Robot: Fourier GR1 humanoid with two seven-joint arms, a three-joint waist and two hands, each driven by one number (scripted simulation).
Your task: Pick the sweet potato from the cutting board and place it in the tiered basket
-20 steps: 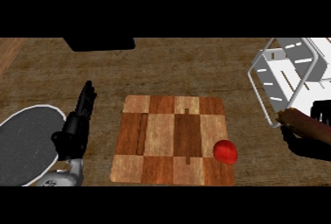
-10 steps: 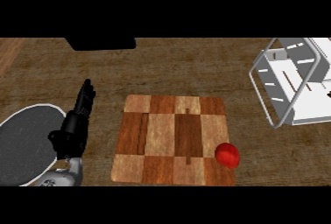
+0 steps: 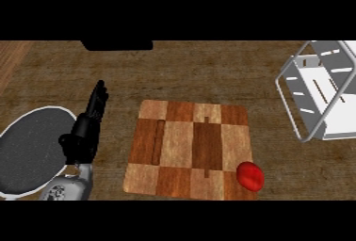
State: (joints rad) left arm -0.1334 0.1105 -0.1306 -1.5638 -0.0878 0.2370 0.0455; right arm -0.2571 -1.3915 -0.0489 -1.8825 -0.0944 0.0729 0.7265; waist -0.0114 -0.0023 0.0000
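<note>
A red, rounded fruit or vegetable lies on the near right corner of the checkered wooden cutting board (image 3: 182, 141) in the head view. The white wire tiered basket (image 3: 327, 96) stands at the right edge, tilted in the view, with nothing visible inside it. My left hand (image 3: 87, 127) rests open to the left of the board, fingers straight and pointing away from me. My right hand is out of sight. Nothing touches the red thing.
A dark round pan with a white rim (image 3: 28, 153) lies at the lower left, beside my left forearm (image 3: 69, 186). A black object (image 3: 117, 44) sits at the far edge of the brown counter.
My right hand, seen near the basket a second ago, has withdrawn out of the view. The sweet potato has gone out of view, and the left hand has stayed where it was.
</note>
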